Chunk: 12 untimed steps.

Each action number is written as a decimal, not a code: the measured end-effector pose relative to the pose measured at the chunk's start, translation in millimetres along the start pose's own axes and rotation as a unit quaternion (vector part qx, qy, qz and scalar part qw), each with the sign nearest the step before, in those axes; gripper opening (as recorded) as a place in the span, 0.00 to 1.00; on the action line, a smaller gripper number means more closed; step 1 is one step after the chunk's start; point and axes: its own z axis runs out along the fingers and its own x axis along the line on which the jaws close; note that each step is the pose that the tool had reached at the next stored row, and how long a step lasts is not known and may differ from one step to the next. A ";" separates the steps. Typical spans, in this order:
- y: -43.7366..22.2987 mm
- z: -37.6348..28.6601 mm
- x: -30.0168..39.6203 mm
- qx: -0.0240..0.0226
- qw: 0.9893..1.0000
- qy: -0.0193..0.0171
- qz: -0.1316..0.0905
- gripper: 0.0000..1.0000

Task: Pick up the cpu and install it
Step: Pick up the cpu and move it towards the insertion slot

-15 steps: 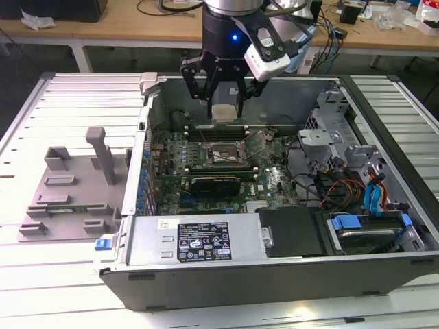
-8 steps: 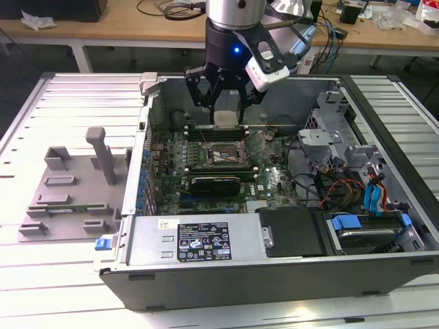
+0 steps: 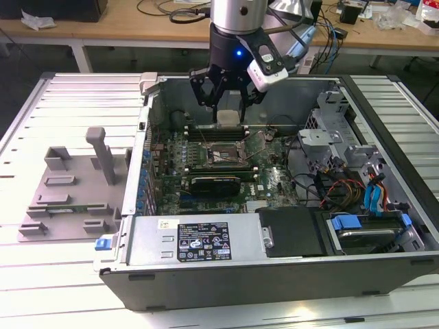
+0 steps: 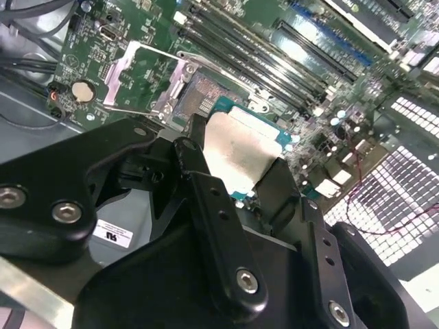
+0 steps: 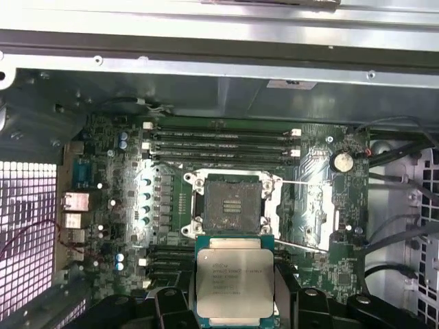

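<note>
Right now the pincer (image 3: 229, 108) grips the cpu (image 3: 228, 118), its black fingers (image 4: 206, 188) closed on two opposite edges of the chip. The chip is held in the upper middle of the exterior view, and its silvery plate shows in both wrist views. Close by, the empty socket (image 5: 230, 205) sits on the green motherboard (image 5: 123, 205), the chip not seated in it, with the metal load frame (image 5: 309, 212) swung aside and the memory slots (image 5: 219, 140) beyond. Around all this stands the open computer case (image 3: 147, 247) on the white slatted worktop (image 3: 62, 295), with a grey moulded fixture (image 3: 68, 185) at the exterior view's left.
</note>
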 end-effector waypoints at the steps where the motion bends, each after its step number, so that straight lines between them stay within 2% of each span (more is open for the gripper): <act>1: 2.0 0.8 -0.1 0.000 1.000 0.000 0.000 0.54; 5: 11.4 5.8 -0.5 0.000 1.000 0.000 0.000 0.54; 10: 15.3 13.2 -0.6 0.000 1.000 0.000 0.000 0.54; 12: 16.1 14.0 -0.7 0.000 1.000 0.000 0.000 0.54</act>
